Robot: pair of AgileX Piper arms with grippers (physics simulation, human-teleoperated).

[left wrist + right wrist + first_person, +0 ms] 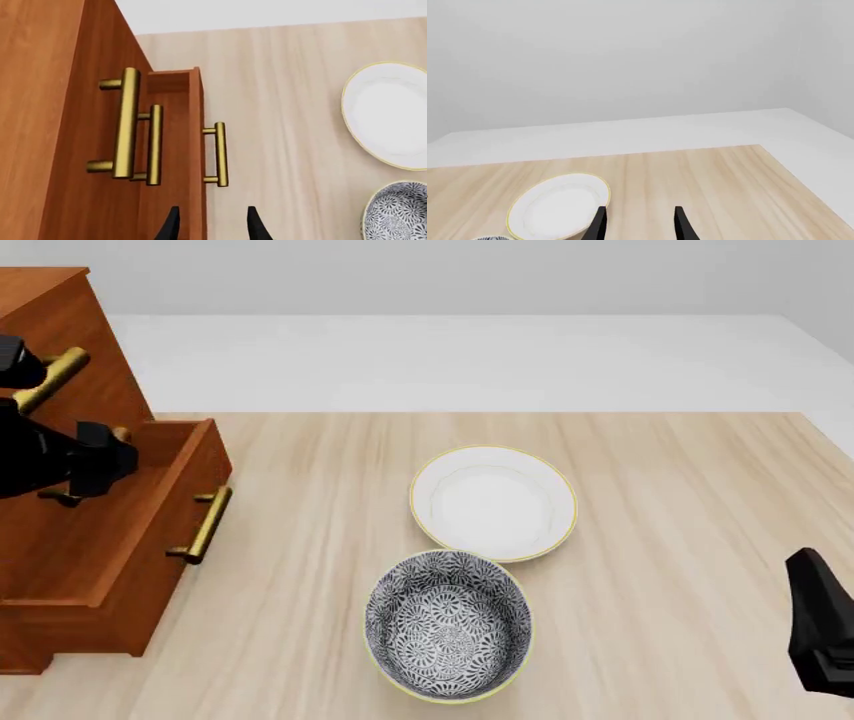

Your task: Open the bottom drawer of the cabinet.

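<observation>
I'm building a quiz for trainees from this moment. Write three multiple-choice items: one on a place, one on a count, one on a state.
1. Where does the patterned bowl stand?
A. On top of the cabinet
B. Beside the white plate, nearer the camera in the front view
C. Inside a drawer

2. How many brass handles does the cabinet show in the left wrist view?
A. One
B. Five
C. Three

3. What state is the bottom drawer in?
A. Pulled out
B. Flush shut
C. Lifted off the cabinet

Key: 1 B, the front view shows the bowl on the table just below the plate. 2 C, three bars are visible there. 3 A, its front stands out from the cabinet and its inside shows.
</observation>
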